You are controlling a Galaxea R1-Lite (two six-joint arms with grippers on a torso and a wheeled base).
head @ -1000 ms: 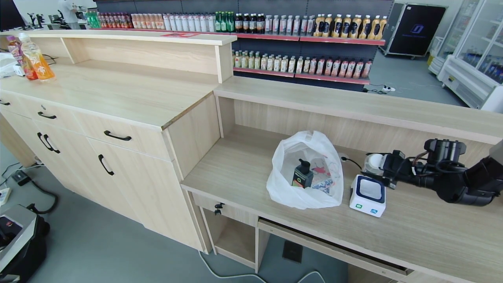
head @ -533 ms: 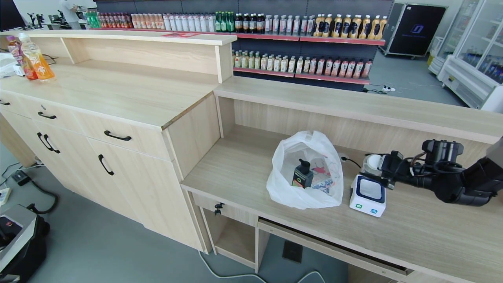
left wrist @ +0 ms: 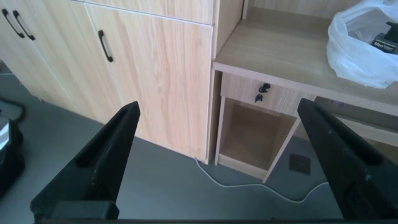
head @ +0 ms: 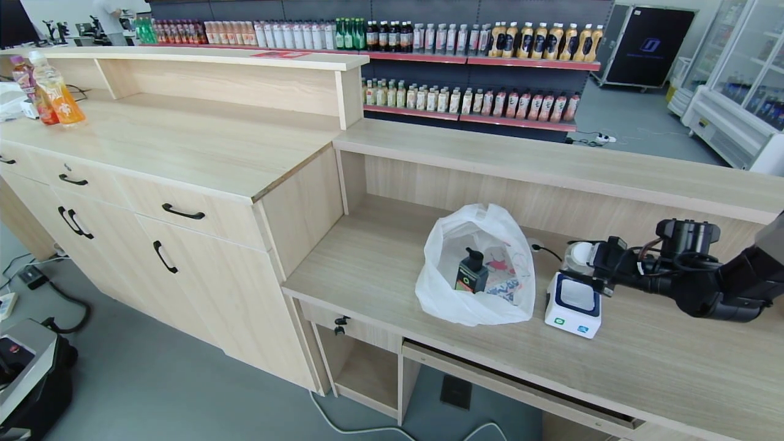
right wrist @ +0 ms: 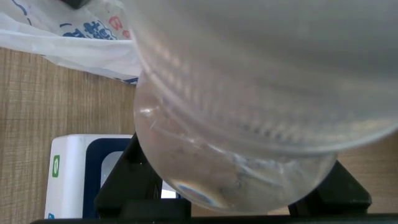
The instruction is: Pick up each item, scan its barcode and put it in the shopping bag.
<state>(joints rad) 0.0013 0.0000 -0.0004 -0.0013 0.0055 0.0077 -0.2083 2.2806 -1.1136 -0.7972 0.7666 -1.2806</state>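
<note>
Ahead, the right gripper (head: 589, 260) has its fingers clamped on a clear container (head: 579, 251) just over the scanner (head: 574, 304), beside the bag (head: 474, 269) on the table (head: 367, 269). At the left wrist, the left gripper (left wrist: 217, 107) hangs above the floor (left wrist: 161, 186) near a cupboard (left wrist: 155, 68), fingers wide apart. At the right wrist, the container (right wrist: 249, 93) sits above the scanner (right wrist: 71, 177).

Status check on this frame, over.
Left gripper open, high beside cabinet. Right gripper shut on clear container, above scanner. Bag open beside scanner.
</note>
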